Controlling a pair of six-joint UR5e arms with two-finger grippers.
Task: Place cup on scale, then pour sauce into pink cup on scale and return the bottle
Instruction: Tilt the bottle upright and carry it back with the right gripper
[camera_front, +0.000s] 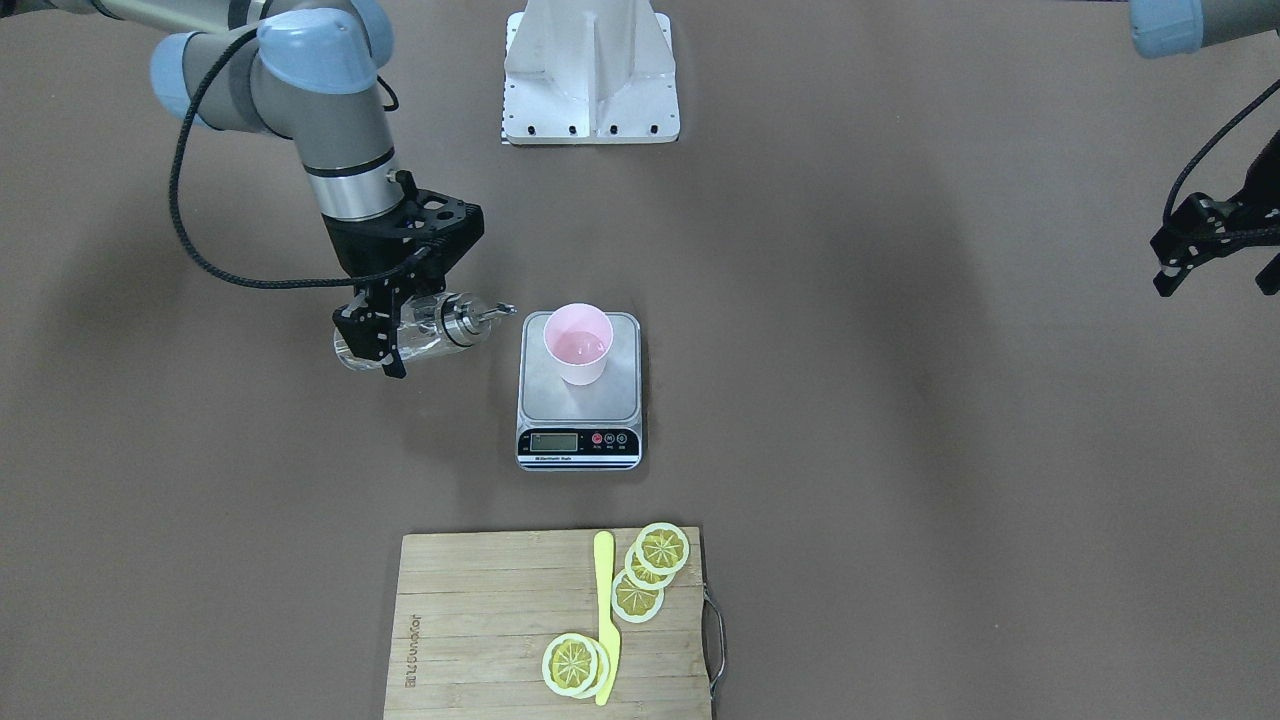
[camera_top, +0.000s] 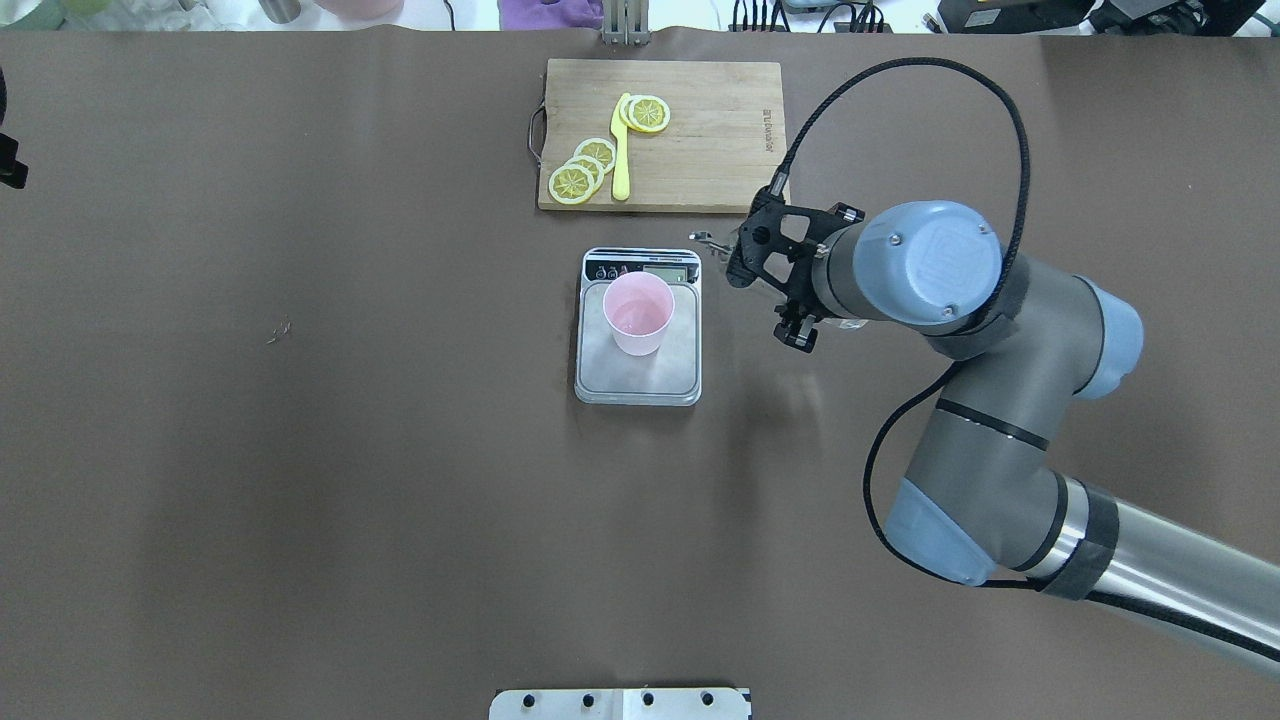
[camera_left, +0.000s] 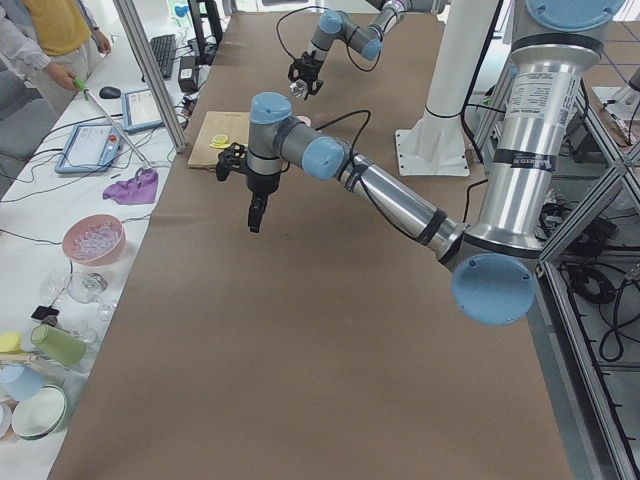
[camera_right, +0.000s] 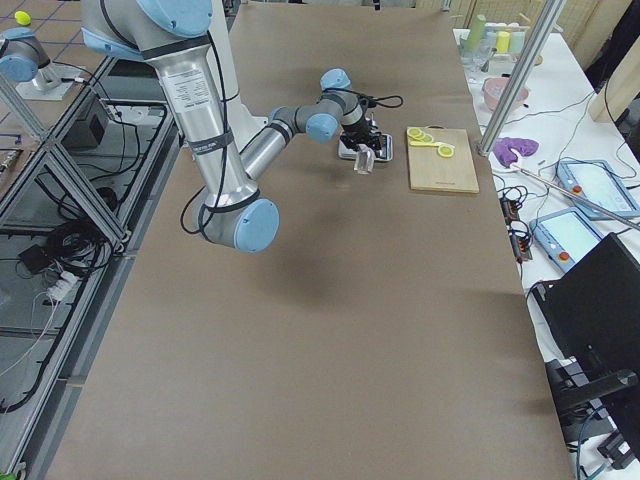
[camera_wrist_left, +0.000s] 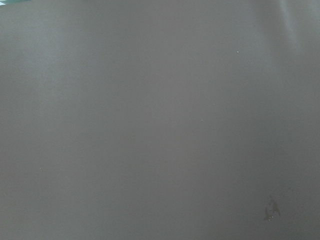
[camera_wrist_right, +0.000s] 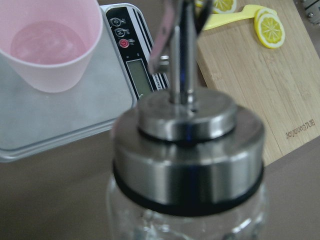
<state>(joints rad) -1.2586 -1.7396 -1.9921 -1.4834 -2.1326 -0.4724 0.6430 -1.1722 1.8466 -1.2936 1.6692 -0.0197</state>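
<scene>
Pale pink plastic tumbler (camera_top: 638, 312) stands upright on brushed-steel rectangular scale (camera_top: 640, 380). Right gripper (camera_top: 770, 300) just beside; metal-spouted bottle (camera_top: 703, 238) points scaleward.

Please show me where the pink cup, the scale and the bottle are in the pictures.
pink cup (camera_front: 578, 342), front-facing view, on its inside.
scale (camera_front: 560, 402), front-facing view, on the bare steel platform.
bottle (camera_wrist_right: 187, 170), right wrist view, on its metal collar.

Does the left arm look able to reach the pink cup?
Probably yes: only bare table lies between the left gripper and the cup on the scale; the right gripper holds the bottle beyond it.
</scene>
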